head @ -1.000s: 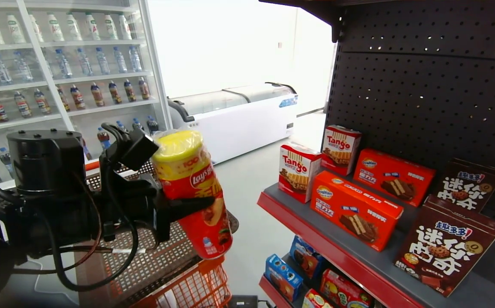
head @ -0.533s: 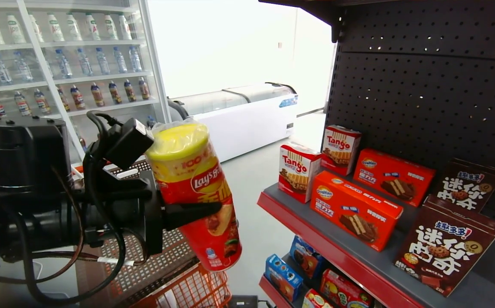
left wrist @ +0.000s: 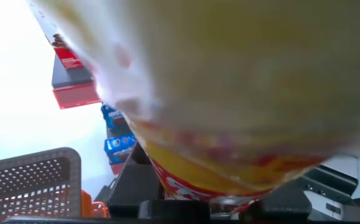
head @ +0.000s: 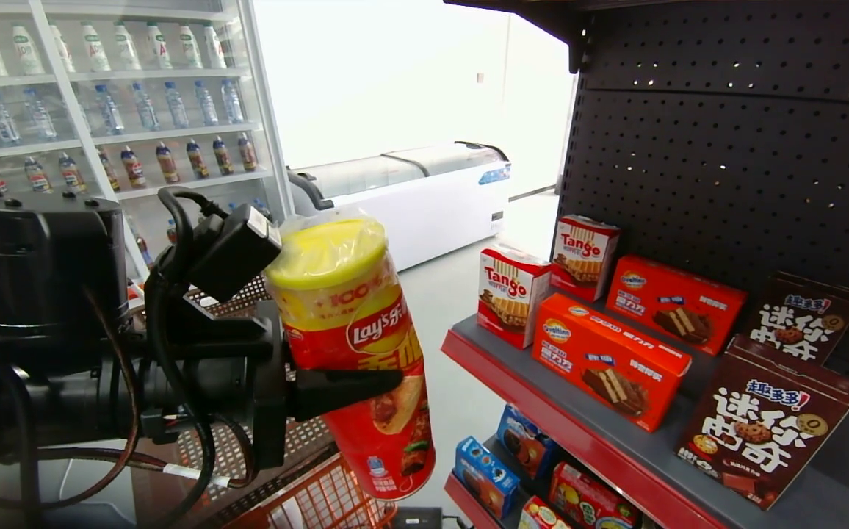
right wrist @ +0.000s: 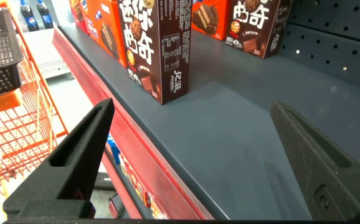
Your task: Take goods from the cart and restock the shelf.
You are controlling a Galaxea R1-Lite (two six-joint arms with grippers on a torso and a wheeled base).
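1. The left gripper [head: 347, 371] was clamped round the middle of the chips can [head: 355, 323]. The can hung tilted, lid up, off the end of the shelf [head: 557, 397] and above the cart [head: 322, 499], so nowhere near stocked.
2. Our main worry was the grip. It's a smooth round tube and it leaned, so a quick swing could've let it twist or slide back down into the cart.
3. Its base also looked lower than the shelf's red lip, so going in low could've clipped that lip.
4. In the way were wafer boxes [head: 512, 294] standing right at that end of the shelf, orange boxes [head: 608, 360] just behind them, and brown cookie boxes [head: 762, 419] farther along.
5. The right gripper [right wrist: 192, 168] hung with its fingers wide apart over a bare patch of shelf just beside the brown cookie boxes. That looked to us like the free spot.
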